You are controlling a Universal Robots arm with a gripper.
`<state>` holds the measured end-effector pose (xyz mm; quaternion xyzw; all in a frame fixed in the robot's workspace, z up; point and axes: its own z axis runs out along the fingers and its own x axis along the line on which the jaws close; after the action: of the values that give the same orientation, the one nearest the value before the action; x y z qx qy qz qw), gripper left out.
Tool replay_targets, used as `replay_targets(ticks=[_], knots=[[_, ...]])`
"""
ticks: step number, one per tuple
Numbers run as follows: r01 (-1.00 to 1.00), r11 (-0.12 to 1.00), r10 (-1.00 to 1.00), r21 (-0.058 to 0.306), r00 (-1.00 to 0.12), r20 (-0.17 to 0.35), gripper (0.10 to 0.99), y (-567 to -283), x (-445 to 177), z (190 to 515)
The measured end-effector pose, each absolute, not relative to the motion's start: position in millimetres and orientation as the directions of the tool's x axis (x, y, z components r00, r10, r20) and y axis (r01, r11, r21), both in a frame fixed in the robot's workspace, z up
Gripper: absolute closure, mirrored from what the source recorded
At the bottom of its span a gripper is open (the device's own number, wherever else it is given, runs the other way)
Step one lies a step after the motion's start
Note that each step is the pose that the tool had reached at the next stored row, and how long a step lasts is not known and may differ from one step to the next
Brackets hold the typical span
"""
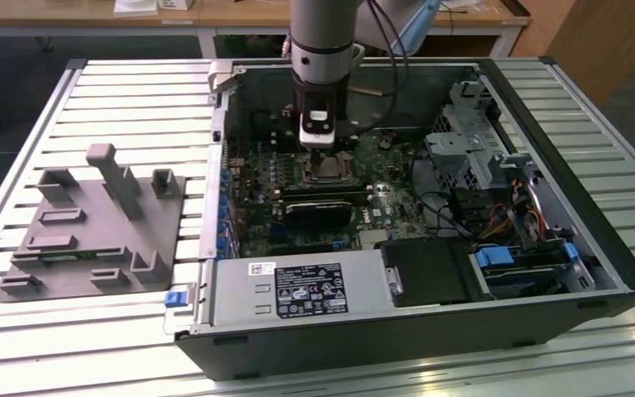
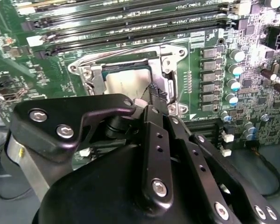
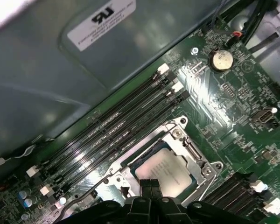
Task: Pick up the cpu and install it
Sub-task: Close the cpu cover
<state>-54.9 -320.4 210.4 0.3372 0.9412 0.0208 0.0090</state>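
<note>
**One cpu lying in its socket, gripper tips shut at its edge**

Nearest in both wrist views is the black gripper (image 3: 151, 184). Its two slim fingertips (image 3: 146, 187) are closed against each other with nothing held between them. They sit right at the near edge of the cpu (image 3: 165, 169), though I cannot tell whether they touch it.

The cpu lies flat, pale top up, inside the metal socket frame (image 3: 199, 161) on the green motherboard (image 3: 233, 93). In the second wrist view, the same silver square (image 2: 126, 79) shows just past the gripper's tips (image 2: 155, 91). Just beyond the socket run the long dark memory slots (image 3: 121, 126), and farther off is a round coin battery (image 3: 221, 59).

In the exterior view, the arm reaches straight down into the open computer case (image 1: 406, 339), with the gripper (image 1: 323, 147) low over the board. Well apart, on the exterior view's left, grey fixture blocks (image 1: 97, 215) stand on the slatted table (image 1: 130, 83).
</note>
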Motion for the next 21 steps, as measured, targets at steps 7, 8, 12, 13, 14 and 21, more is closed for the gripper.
replay_targets(ticks=[7, 8, 12, 13, 14, 21], knots=[[0.634, 0.772, 0.635, 0.044, -0.773, -0.002, 0.980, -320.4, -57.3, 203.1], [0.634, 0.772, 0.635, 0.044, -0.772, -0.001, 0.980, -320.4, -57.3, 202.0], [0.634, 0.772, 0.635, 0.043, -0.772, 0.000, 0.980, -320.4, -57.4, 200.8], [0.634, 0.772, 0.635, 0.043, -0.773, 0.000, 0.980, -320.5, -57.4, 201.3], [0.634, 0.772, 0.635, 0.043, -0.772, 0.000, 0.980, -320.4, -57.5, 202.3], [0.637, 0.770, 0.638, 0.043, -0.770, 0.000, 0.980, -320.4, -54.1, 208.1]])
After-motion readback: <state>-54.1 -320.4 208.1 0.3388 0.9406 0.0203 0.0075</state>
